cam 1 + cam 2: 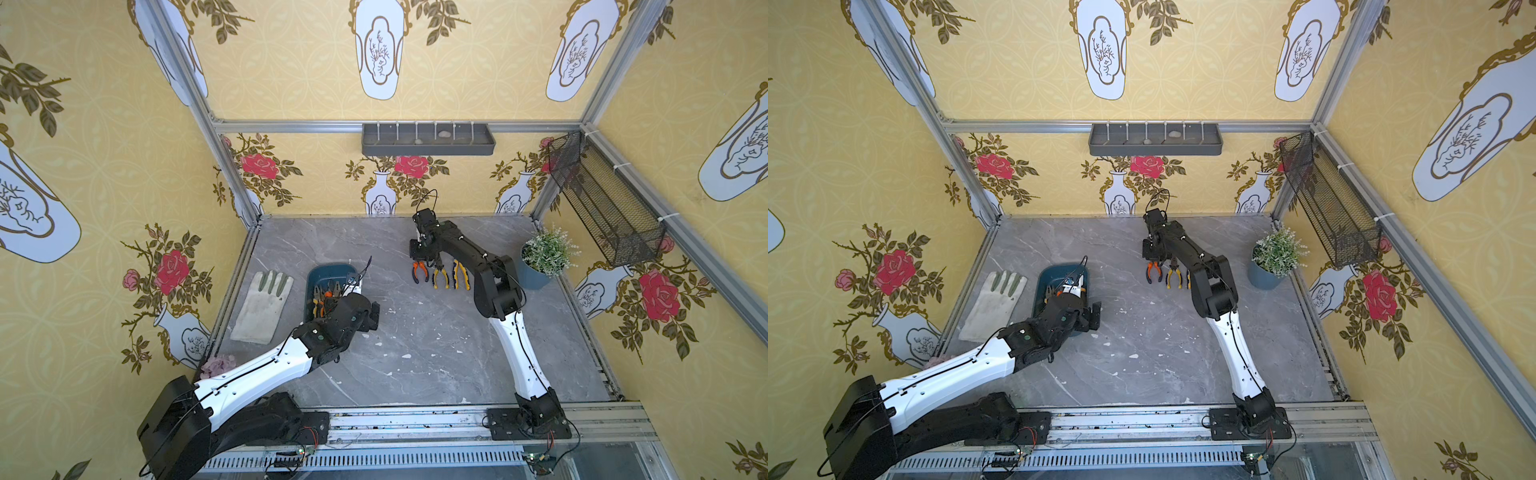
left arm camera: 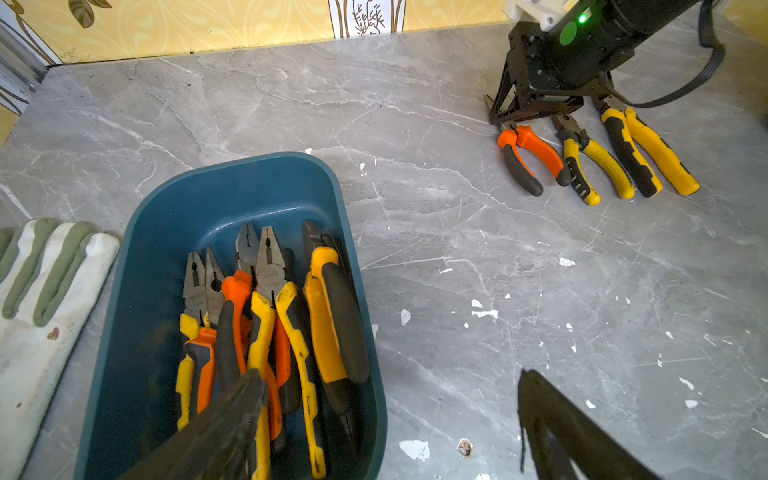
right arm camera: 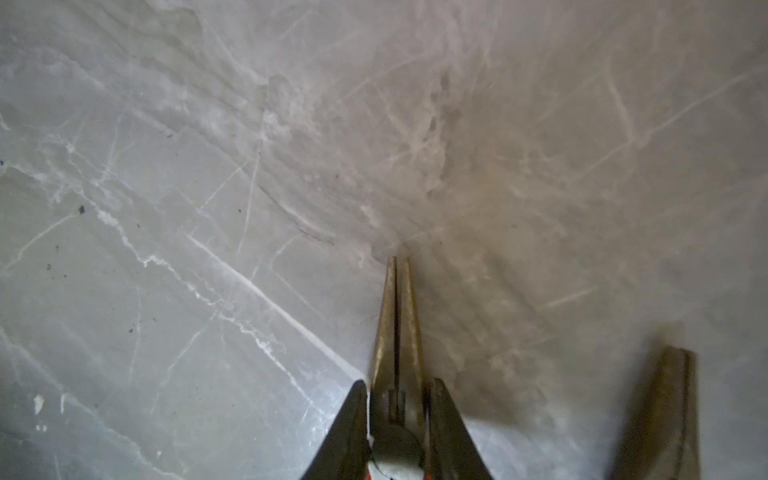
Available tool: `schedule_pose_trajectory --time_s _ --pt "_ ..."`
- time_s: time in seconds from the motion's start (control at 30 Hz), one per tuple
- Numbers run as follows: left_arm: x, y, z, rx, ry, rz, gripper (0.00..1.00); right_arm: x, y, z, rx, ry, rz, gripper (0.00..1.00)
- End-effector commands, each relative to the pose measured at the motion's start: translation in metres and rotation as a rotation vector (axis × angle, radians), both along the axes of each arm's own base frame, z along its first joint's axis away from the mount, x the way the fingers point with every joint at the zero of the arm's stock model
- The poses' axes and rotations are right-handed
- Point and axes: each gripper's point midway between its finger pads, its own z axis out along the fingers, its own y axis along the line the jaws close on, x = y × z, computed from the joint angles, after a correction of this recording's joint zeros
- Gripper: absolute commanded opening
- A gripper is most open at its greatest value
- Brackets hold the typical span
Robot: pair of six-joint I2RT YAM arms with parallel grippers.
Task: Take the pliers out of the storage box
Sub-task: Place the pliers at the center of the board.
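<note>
Right gripper (image 3: 399, 383), jaws barely apart, straddles the orange pliers (image 3: 395, 324) on the table (image 2: 436, 232); left gripper (image 2: 390, 374) gapes wide over the box (image 2: 187, 216) rim

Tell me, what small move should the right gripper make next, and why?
Probably open wider and lift straight up: the right gripper straddles the head of the orange-and-black long-nose pliers, which already lie on the grey marble-patterned table beside two yellow-and-black pliers, outside the dark teal plastic storage box.
</note>
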Motion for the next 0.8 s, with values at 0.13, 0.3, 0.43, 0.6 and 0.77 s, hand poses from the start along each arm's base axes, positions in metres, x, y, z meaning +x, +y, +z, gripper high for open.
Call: schedule_pose_trajectory --time_s 0.13,0.3,0.43,0.6,0.77 --pt "0.003 -0.004 0.003 -0.028 -0.008 -0.002 0.96 -0.018 -0.017 -0.016 -0.080 0.064 -0.014 0.35" --pt "0.003 -0.004 0.002 -0.031 -0.007 0.002 0.96 -0.021 -0.015 -0.017 -0.101 0.061 -0.009 0.27" --pt "0.003 -0.003 0.001 -0.030 -0.006 0.003 0.96 -0.027 -0.010 -0.013 -0.117 0.050 0.000 0.25" --pt "0.001 -0.004 0.003 -0.052 -0.005 0.003 0.95 -0.033 -0.008 -0.014 -0.140 0.053 -0.001 0.25" --pt "-0.002 0.000 0.005 -0.064 -0.008 0.005 0.95 -0.034 -0.011 -0.011 -0.151 0.052 -0.016 0.25"
